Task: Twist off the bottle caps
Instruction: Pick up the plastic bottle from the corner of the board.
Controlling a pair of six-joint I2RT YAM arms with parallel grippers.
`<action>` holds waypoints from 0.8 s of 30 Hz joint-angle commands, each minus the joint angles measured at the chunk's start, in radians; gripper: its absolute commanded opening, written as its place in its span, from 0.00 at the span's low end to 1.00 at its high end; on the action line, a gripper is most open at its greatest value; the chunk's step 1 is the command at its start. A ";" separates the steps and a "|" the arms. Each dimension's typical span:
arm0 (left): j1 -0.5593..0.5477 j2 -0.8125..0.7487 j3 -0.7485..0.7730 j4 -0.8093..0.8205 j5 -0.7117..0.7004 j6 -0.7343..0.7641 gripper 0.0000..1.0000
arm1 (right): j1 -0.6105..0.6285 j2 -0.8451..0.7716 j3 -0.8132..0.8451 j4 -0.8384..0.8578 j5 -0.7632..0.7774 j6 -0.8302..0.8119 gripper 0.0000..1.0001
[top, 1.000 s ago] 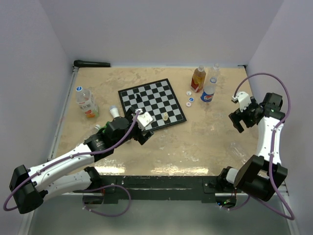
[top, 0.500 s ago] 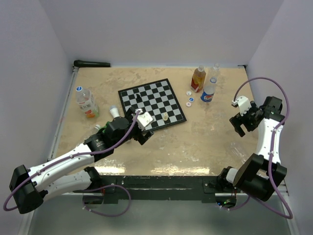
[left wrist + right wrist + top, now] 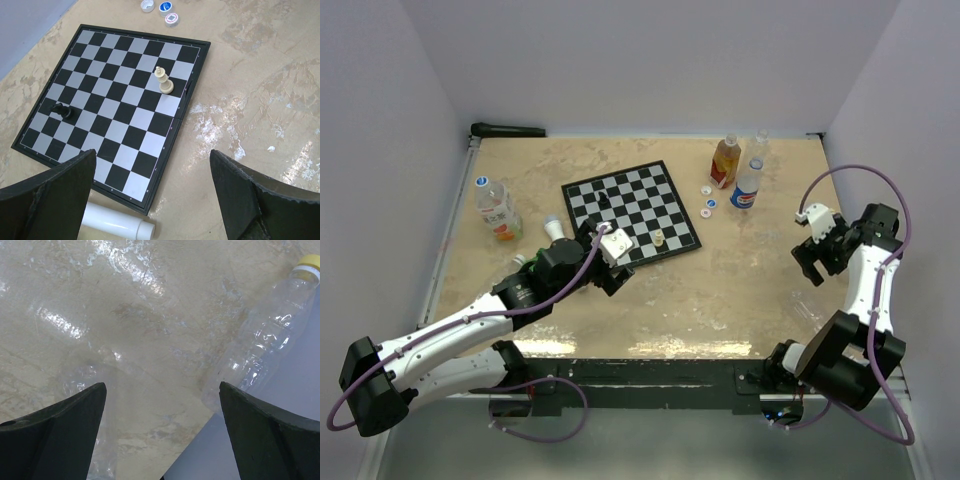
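Bottle caps (image 3: 171,18), three loose, lie at 3 o'clock of the chessboard (image 3: 632,210) in the top view, near upright bottles (image 3: 725,165); left gripper (image 3: 150,195) and right gripper (image 3: 162,435) stand with jaws apart, empty.

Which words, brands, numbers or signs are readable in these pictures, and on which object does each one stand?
No text is readable.
orange bottle: label printed, too small.
blue-labelled bottle: print too small.
bottle at the left: label too small.
loose caps: coloured print on top, blurred.
chessboard: no writing seen.
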 commanded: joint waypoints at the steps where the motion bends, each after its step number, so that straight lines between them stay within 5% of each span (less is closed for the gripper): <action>1: 0.002 -0.007 0.002 0.019 0.002 0.013 1.00 | -0.019 -0.002 -0.016 -0.003 0.017 -0.033 0.98; 24: 0.004 -0.004 0.001 0.020 -0.001 0.013 1.00 | -0.063 -0.016 -0.048 -0.025 0.031 -0.091 0.98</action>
